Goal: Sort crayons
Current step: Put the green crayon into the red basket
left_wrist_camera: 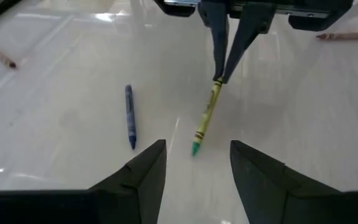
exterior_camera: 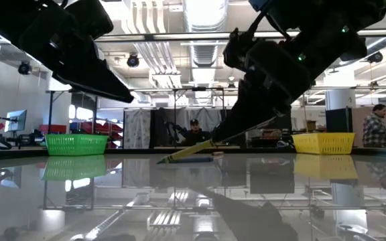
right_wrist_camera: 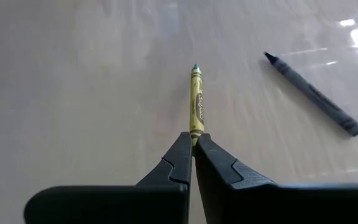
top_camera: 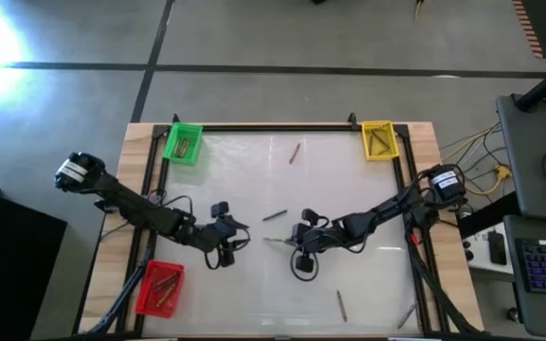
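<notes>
High view: the right gripper [top_camera: 285,241] sat near the middle of the table [top_camera: 349,189], jaws clenched on the end of a yellow-wrapped crayon [top_camera: 277,241] with a green tip. In the right wrist view that crayon [right_wrist_camera: 196,102] stuck straight out from the pinched fingertips [right_wrist_camera: 185,146], and in the low view it slanted down from the jaws, its tip at the table. In the left wrist view the held crayon [left_wrist_camera: 206,116] hung tilted from the right arm's fingers [left_wrist_camera: 221,46].

The left gripper [top_camera: 239,239] waited just beside the held crayon, on the side toward the red bin [top_camera: 160,288], jaws released and holding nothing. A blue crayon [top_camera: 274,216] lay flat on the table near the held crayon, on the side toward the green bin [top_camera: 183,143]. Another brownish crayon [top_camera: 294,152] lay farther off, between the green bin and the yellow bin [top_camera: 378,139]. Two more crayons [top_camera: 340,303] lay well apart from the held one, toward the table's near edge on the right arm's side. Sticks showed inside all three bins.
</notes>
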You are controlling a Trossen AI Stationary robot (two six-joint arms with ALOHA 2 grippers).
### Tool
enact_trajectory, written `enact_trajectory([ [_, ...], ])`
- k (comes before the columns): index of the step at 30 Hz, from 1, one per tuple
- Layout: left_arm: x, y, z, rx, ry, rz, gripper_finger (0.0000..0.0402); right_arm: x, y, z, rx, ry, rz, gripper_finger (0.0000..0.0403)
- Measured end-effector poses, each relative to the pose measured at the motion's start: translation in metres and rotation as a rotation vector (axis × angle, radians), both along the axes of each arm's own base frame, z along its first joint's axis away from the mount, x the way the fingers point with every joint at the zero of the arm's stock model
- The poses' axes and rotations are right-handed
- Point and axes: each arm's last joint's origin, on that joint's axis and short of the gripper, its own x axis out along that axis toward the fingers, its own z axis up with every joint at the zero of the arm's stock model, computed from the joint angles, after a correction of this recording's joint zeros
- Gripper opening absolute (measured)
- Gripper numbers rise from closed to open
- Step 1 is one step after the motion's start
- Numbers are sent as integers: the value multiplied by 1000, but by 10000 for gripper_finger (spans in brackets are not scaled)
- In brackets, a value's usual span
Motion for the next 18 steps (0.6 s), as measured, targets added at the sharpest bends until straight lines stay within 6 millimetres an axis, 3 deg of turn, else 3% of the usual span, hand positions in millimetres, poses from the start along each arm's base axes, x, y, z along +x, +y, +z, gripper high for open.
enact_trajectory([
  [8, 7, -4, 4, 40, -67, -64, 191, 4, 1, 5, 14, -65, 15, 8],
  [18, 42, -18, -30, 112, 8, -96, 224, 8, 5, 12, 12, -141, 43, 8],
])
